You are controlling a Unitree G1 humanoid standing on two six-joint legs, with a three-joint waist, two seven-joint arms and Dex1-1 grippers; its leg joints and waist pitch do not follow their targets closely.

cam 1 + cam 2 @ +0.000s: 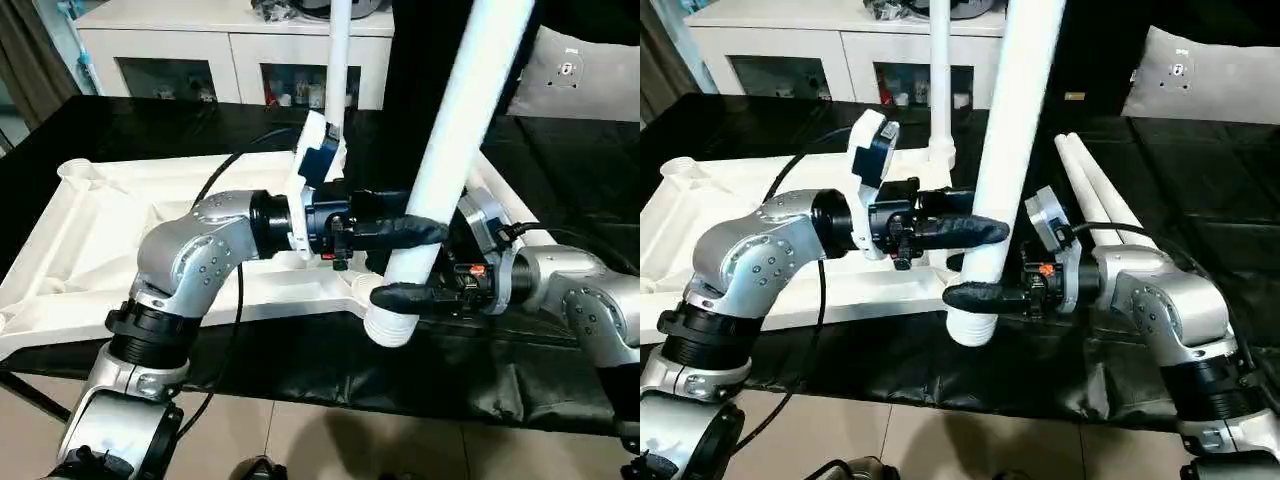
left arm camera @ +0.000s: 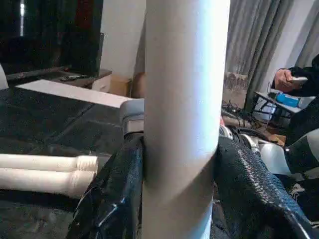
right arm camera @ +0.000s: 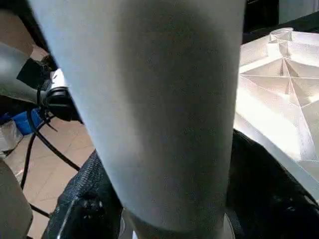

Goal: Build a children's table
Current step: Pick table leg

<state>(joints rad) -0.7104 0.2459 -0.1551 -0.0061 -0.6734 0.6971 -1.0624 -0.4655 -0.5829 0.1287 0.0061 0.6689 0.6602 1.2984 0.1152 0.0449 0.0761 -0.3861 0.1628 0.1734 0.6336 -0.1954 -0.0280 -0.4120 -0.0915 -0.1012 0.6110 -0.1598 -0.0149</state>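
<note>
The children's table top (image 1: 100,230) lies upside down on the black table, its ribbed underside up. One white leg (image 1: 338,60) stands upright in a far socket. A second leg (image 1: 460,130) is held upright and slightly tilted near the top's near right corner, its ribbed end (image 1: 390,325) just off the edge. My left gripper (image 1: 425,235) is shut on this leg, one finger (image 2: 249,179) on each side. Lower down, my right gripper (image 1: 400,297) clasps the same leg, and its fingers (image 3: 84,194) press both sides.
Two more legs (image 1: 1090,190) lie side by side on the black table behind my right arm. A grey-white cushion (image 1: 1210,75) rests at the back right and a white cabinet (image 1: 200,50) stands behind. A person's hand (image 2: 286,77) shows in the left wrist view.
</note>
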